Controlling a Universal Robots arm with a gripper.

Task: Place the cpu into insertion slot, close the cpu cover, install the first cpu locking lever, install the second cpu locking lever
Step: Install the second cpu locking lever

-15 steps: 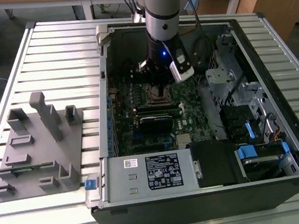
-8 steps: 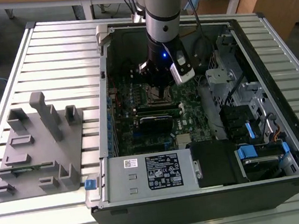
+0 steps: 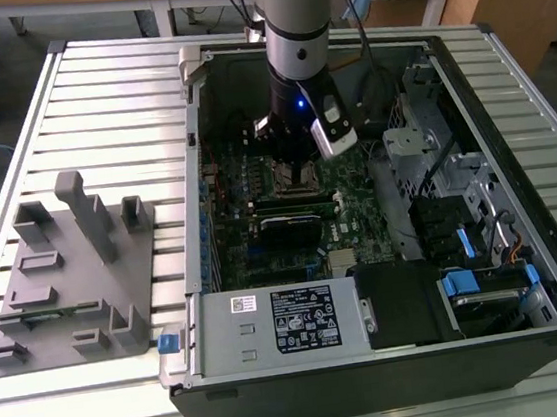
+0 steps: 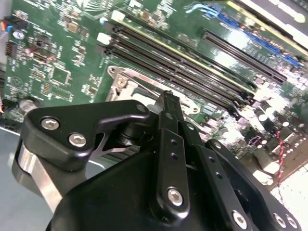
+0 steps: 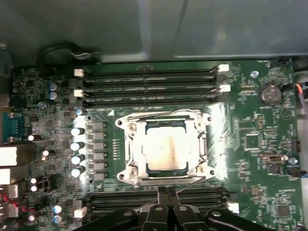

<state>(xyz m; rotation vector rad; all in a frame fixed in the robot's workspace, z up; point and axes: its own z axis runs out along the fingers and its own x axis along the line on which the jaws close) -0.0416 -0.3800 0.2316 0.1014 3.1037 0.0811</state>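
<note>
In the first wrist view the cpu [image 5: 166, 151], a dull silver square, lies in the insertion slot [image 5: 204, 147] on the green board. The cpu cover [image 5: 166, 116] lies flat around it, and the chip shows through its window. A thin metal locking lever [image 5: 193, 181] runs along the socket edge nearest my gripper [image 5: 167, 191]. The black fingers are pressed together, with their tips at that lever. The second wrist view shows the shut gripper [image 4: 168, 98] just above a silver corner of the socket [image 4: 126, 79]. In the exterior view the gripper [image 3: 291, 162] hangs low inside the open computer case [image 3: 272, 325].
Black memory slots [image 5: 149, 82] lie on both sides of the socket, with a row of capacitors [image 5: 77, 144] beside it. A black expansion card [image 3: 291, 229] lies in front of the socket. Drive cages [image 3: 433, 151] fill the case at the exterior view's right. A grey parts fixture [image 3: 66, 283] stands outside at its left.
</note>
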